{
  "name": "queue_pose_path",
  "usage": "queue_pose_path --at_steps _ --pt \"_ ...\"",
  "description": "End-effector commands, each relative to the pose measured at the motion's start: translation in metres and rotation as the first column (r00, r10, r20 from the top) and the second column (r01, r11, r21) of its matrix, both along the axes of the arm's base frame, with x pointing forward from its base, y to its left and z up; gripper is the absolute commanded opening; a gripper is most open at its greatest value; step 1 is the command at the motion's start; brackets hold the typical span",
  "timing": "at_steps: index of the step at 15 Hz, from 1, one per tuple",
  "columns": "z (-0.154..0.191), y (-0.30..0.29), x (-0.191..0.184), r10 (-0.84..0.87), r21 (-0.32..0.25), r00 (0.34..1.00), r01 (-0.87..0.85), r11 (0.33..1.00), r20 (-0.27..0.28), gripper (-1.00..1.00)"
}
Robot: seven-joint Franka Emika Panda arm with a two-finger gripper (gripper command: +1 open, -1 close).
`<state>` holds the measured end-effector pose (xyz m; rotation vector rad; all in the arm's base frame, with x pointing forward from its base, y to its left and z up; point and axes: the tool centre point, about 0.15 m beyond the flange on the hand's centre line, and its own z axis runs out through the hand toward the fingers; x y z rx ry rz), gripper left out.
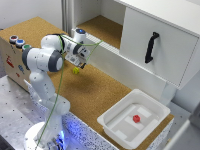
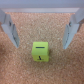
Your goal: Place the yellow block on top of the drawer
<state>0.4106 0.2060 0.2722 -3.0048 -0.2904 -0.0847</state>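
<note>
The gripper (image 2: 41,31) hangs wide apart, holding nothing, one finger (image 2: 9,26) on each side and cork showing between them. The yellow block (image 2: 40,52) sits on the cork surface (image 2: 30,70) just below, centred in the gap and touching neither finger. It looks like a small rigid cube, probably very light, with flat faces that should seat well against the pads. The best hold, I'd judge, is across two opposite side faces, low and square. The drawer (image 1: 160,42) stands well away from the hand, its top bare.
</note>
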Motion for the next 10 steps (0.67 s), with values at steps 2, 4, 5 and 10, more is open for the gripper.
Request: queue_pose_path --at_steps 2,4,5,10 --pt "-0.050 0.016 0.028 0.016 -0.072 1.000 -0.017 0.997 -0.014 1.00" --pt "-0.058 0.017 0.034 -0.004 -0.049 1.000 0.003 0.999 -0.015 1.00" --pt "-0.061 0.017 0.035 -0.014 -0.055 1.000 0.013 0.998 -0.018 1.00" --pt "-0.065 0.013 0.031 -0.048 -0.077 0.999 0.046 0.996 -0.021 -1.00"
